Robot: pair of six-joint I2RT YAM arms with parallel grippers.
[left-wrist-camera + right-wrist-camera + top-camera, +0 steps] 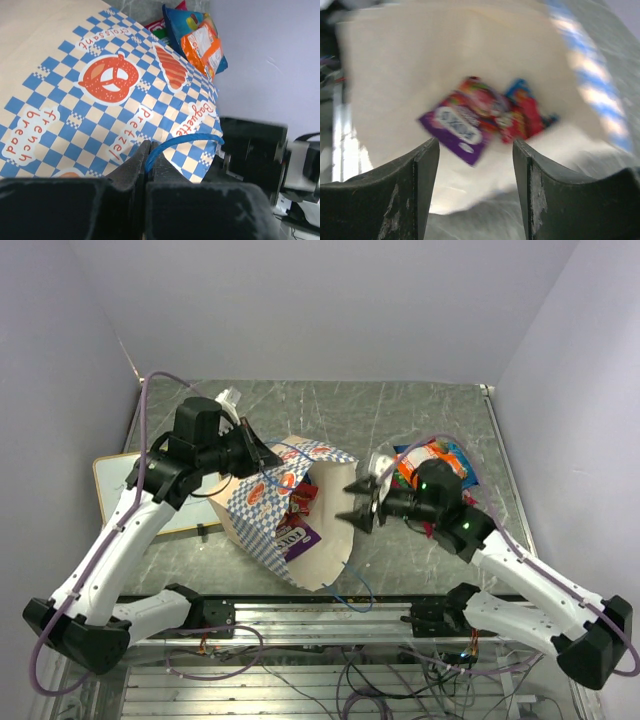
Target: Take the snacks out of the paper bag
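The paper bag (262, 502) lies on its side mid-table, its mouth facing right, cream inside showing (395, 75). My left gripper (268, 455) is shut on its blue cord handle (175, 142) and holds the upper side up. A purple packet (298, 536) and red packets (303, 496) lie inside the mouth; in the right wrist view the purple one (455, 127) and a red one (525, 115) show blurred. My right gripper (357, 502) is open and empty, just right of the bag's mouth, facing in. Several snacks (432, 462) lie on the table behind it.
A white framed board (115, 485) lies at the left, partly under the left arm. A loose blue cord handle (352, 592) trails on the table by the bag's lower lip. An orange and a blue packet (202, 42) show beyond the bag in the left wrist view.
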